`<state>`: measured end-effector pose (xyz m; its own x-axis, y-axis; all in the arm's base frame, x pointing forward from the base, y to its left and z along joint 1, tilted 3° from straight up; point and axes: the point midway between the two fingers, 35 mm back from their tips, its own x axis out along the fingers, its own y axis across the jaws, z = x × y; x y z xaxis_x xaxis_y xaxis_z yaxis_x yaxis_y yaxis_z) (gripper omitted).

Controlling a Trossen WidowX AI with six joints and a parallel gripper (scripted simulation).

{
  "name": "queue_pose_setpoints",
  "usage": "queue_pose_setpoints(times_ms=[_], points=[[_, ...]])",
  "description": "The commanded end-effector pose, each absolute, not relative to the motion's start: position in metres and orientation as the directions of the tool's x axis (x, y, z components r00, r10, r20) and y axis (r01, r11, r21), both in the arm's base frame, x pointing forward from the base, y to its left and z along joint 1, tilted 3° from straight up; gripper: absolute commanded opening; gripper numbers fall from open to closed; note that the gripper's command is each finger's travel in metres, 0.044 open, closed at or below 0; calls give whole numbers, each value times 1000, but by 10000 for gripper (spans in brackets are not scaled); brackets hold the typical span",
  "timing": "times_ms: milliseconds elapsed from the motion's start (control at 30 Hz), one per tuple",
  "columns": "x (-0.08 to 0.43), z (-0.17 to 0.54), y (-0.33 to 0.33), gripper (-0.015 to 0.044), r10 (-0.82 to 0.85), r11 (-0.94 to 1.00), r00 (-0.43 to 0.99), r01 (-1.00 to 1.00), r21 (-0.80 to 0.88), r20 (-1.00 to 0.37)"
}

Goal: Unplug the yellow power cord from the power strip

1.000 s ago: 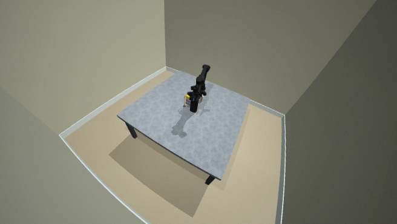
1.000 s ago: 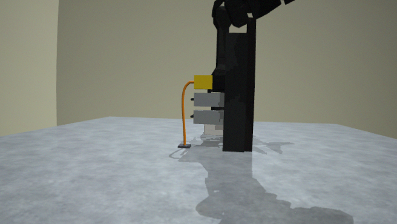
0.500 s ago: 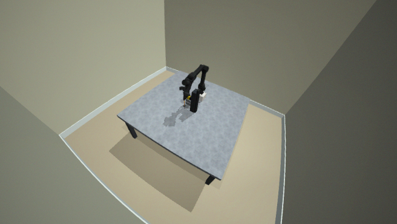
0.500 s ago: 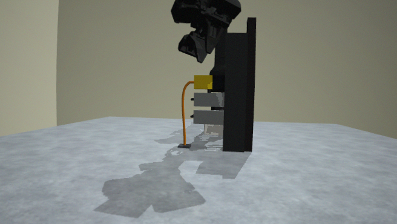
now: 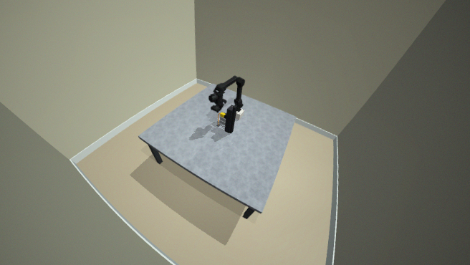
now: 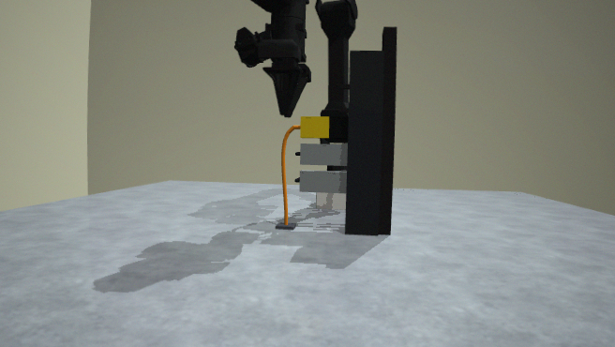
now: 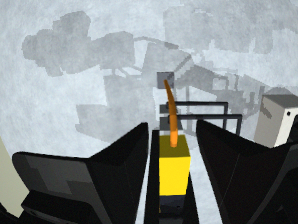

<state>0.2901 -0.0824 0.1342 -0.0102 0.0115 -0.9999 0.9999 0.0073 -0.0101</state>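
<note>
top view looks down from high and far; exterior sits low, near the grey mottled table [image 6: 422, 291]; wrist peers downward. all share the yellow box-shaped plug [image 7: 173, 175].
</note>
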Motion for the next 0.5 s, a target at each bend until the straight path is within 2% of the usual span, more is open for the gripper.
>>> queue_pose_setpoints(times_ms=[0, 467], points=[[289, 134, -83, 160, 11, -8, -24, 1000, -24, -1000], [289, 134, -63, 160, 13, -8, -24, 1000, -24, -1000]])
